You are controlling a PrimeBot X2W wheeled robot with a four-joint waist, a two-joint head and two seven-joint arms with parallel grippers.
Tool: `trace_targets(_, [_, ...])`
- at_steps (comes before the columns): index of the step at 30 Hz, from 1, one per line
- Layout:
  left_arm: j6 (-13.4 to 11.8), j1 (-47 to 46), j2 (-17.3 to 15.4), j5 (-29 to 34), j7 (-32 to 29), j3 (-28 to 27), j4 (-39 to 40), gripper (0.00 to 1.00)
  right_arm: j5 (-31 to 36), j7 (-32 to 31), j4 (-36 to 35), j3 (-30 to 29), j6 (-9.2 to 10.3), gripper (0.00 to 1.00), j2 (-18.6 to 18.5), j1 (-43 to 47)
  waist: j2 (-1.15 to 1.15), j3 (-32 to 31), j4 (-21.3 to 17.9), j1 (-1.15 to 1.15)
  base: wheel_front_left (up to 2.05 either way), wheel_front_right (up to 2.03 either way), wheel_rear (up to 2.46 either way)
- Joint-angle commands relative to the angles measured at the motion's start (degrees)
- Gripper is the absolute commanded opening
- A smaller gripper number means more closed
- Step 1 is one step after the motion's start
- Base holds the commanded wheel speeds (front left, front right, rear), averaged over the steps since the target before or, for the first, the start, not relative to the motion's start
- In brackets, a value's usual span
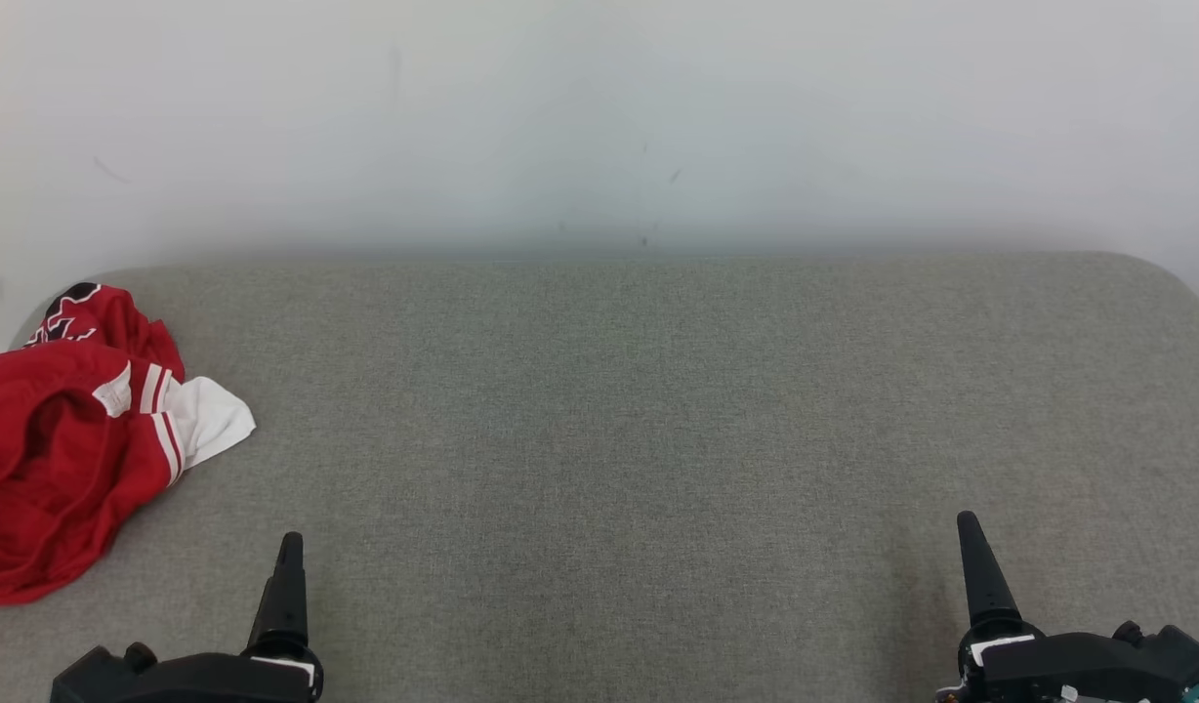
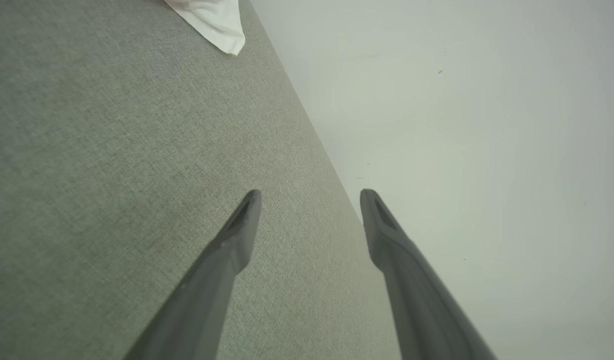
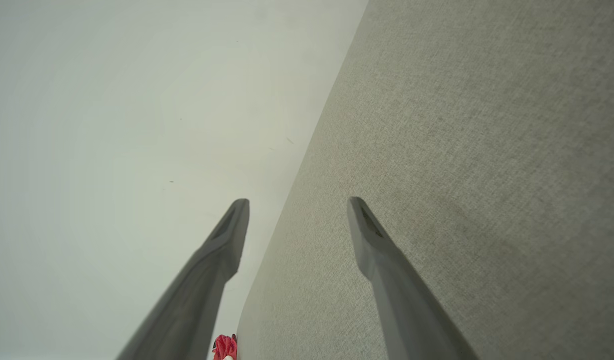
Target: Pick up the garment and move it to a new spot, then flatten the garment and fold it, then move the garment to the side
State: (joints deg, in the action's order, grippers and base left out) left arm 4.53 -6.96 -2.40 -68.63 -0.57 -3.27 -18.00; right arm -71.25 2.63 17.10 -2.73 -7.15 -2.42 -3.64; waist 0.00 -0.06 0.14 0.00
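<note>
garment point(image 1: 62, 439): red with white trim, crumpled at the far left edge of the grey padded surface point(image 1: 639, 439) (a white corner points toward the middle)
left gripper point(image 2: 311, 195): fingers spread wide, holding nothing, near the garment but apart from it
right gripper point(image 3: 298, 202): fingers spread wide, holding nothing, well apart from the garment
wall point(image 1: 599, 117): pale, behind the surface

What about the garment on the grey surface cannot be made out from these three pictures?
Head view: the left edge cuts off the garment, so its full extent is unknown. Its own crumpled folds hide what kind of garment it is, and its black print cannot be read.
Left wrist view: the top edge cuts it down to a white corner.
Right wrist view: a red bit at the bottom edge is too small to tell anything from.
</note>
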Motion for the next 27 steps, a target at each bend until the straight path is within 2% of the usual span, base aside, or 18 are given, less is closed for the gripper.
trace_targets(1, [-0.2, 0.0, -0.3, 3.0, 0.7, 0.5, 1.2, 1.00, 2.2, 0.7, -0.7, 0.3, -0.26, 1.00, -0.3, -1.6, 0.00, 0.0, 0.0, 0.00, 0.00, 0.00, 0.00])
trace_targets(16, [-1.0, 0.3, -0.4, 20.9, 4.1, 3.1, 2.4, 1.00, 17.6, 3.3, 1.2, 1.7, -0.31, 1.00, -0.3, -2.5, 0.00, 0.0, 0.2, 0.00, 0.00, 0.00, 0.00])
trace_targets(27, [-2.0, 0.4, -0.9, 31.1, 6.1, 4.9, 2.3, 1.00, 26.3, 4.9, 0.9, 2.3, -0.34, 1.00, -0.4, -2.7, 0.00, -0.1, 0.3, 0.00, 0.00, 0.00, 0.00])
